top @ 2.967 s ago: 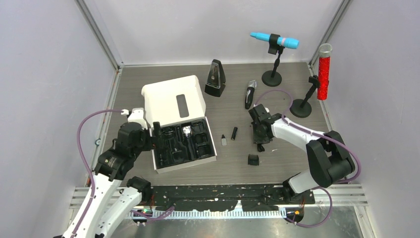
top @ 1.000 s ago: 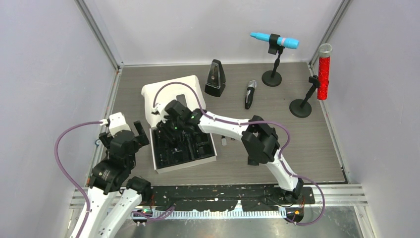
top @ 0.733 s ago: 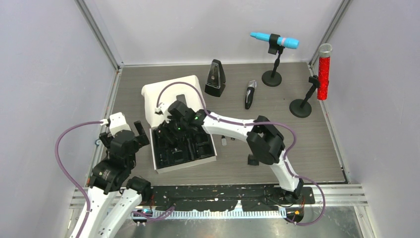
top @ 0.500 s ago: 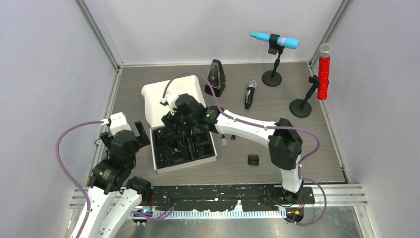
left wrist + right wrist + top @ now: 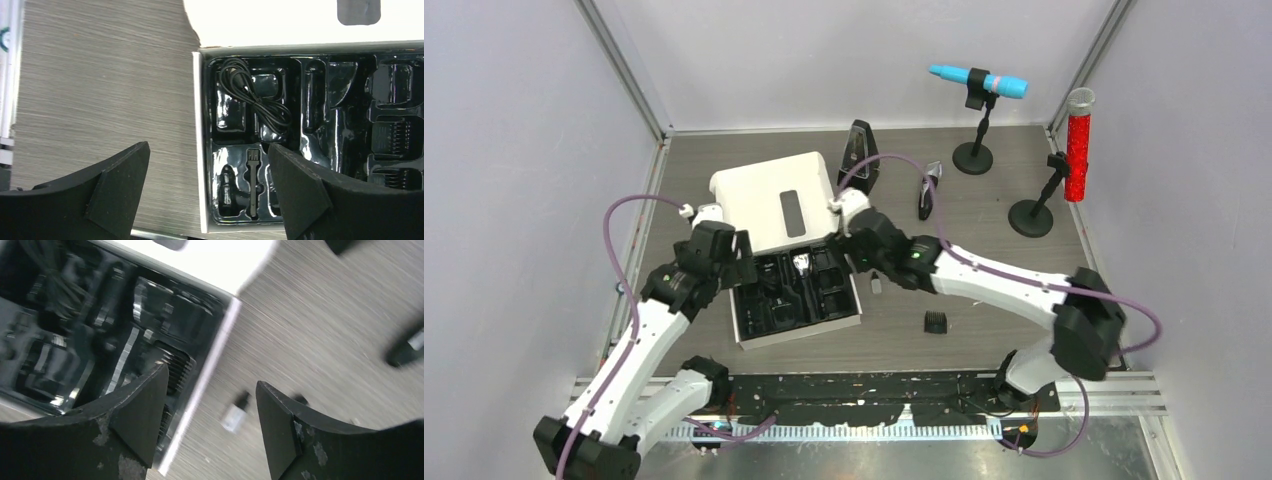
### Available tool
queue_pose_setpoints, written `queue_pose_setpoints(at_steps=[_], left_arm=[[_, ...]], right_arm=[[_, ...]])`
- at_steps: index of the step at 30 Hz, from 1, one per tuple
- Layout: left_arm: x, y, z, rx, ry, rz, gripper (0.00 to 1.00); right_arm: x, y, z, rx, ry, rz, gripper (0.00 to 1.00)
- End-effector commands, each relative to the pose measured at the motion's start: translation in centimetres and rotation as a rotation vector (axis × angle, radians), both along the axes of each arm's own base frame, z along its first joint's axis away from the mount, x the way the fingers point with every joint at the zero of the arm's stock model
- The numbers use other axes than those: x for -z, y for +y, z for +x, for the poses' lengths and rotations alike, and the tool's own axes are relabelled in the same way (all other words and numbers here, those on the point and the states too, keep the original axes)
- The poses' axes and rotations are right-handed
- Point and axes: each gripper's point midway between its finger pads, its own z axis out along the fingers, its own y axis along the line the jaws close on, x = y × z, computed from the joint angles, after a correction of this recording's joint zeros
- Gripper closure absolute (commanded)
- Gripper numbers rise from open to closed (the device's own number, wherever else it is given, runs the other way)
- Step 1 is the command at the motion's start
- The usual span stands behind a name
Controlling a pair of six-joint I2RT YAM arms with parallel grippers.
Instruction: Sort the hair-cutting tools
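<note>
While both of my tools hang spread and empty at the same case (image 5: 796,335), crowding is the main danger I see.

From above, my left tool (image 5: 740,262) sits at the case's left wall and my right tool (image 5: 861,252) at its right wall. If either swings inward, the 2 could strike each other. Out on the table (image 5: 694,160), the clipper (image 5: 927,190) lies far back near the metronome (image 5: 858,160). A comb guard (image 5: 935,322) lies nearer the front, and the tiny bottle (image 5: 876,284) stands just beside the case, close under my right forearm. My right arm's purple hose (image 5: 889,157) arcs close to the metronome. I judge that a reach for the clipper could drag the hose across the metronome and topple it.

On the left wrist, my jaws are wide with nothing gripped, and the case's left wall runs between them. The coiled cable (image 5: 252,97) fills a back pocket, with a small brush (image 5: 252,182) in the pocket in front of it. A straight drop would land a finger on the wall and shove or tilt the case. A finger inside could hook the cable out.

On the right wrist, the picture is smeared. My jaws are apart and empty, straddling the right wall. A seated guard (image 5: 175,367) shows beside 1 finger, and the bottle lies just outside the wall. A careless descent could pinch the wall or knock the bottle rolling. The dark shape at the right edge is too blurred to name.
</note>
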Motion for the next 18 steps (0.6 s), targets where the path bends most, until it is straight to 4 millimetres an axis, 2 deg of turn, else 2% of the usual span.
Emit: queue_pose_setpoints(at_steps=[1, 2, 3, 5, 6, 7, 8, 9, 10, 13, 18], left_arm=[[-0.3, -2.0, 1.7, -0.04, -0.009, -0.127, 0.12], [0.0, -2.2, 2.2, -0.053, -0.01, -0.138, 0.15], [0.2, -2.4, 2.7, -0.068, -0.014, -0.147, 0.19], [0.5, -2.6, 3.7, -0.099, -0.016, -0.153, 0.26], [0.8, -2.7, 4.1, -0.113, -0.012, -0.157, 0.28], [1.0, -2.9, 4.5, -0.123, -0.009, -0.164, 0.31], [1.3, -3.1, 4.8, -0.136, -0.004, -0.173, 0.34], [1.6, -3.2, 5.2, -0.149, -0.003, -0.184, 0.38], [2.0, -3.4, 5.4, -0.161, 0.002, -0.191, 0.42], [3.3, -3.5, 6.1, -0.212, 0.011, -0.204, 0.52], [5.2, -2.8, 6.3, -0.276, 0.043, -0.169, 0.56]], right_arm=[[-3.8, -6.5, 0.9, 0.208, -0.1, 0.112, 0.26], [-2.7, -7.7, 0.5, 0.222, -0.09, 0.097, 0.26], [-3.6, -8.9, 0.5, 0.247, -0.108, 0.132, 0.25], [-2.2, -11.3, -0.2, 0.279, -0.101, 0.127, 0.25], [-3.0, -12.3, -0.4, 0.298, -0.119, 0.153, 0.24], [-2.0, -13.0, -0.8, 0.308, -0.11, 0.145, 0.24], [-2.6, -13.8, -1.0, 0.322, -0.126, 0.167, 0.24], [-1.7, -14.4, -1.3, 0.331, -0.118, 0.159, 0.24], [-2.3, -14.9, -1.5, 0.343, -0.134, 0.18, 0.24], [-1.4, -16.5, -2.0, 0.37, -0.146, 0.173, 0.23], [-1.3, -18.6, -2.6, 0.403, -0.181, 0.178, 0.21]])
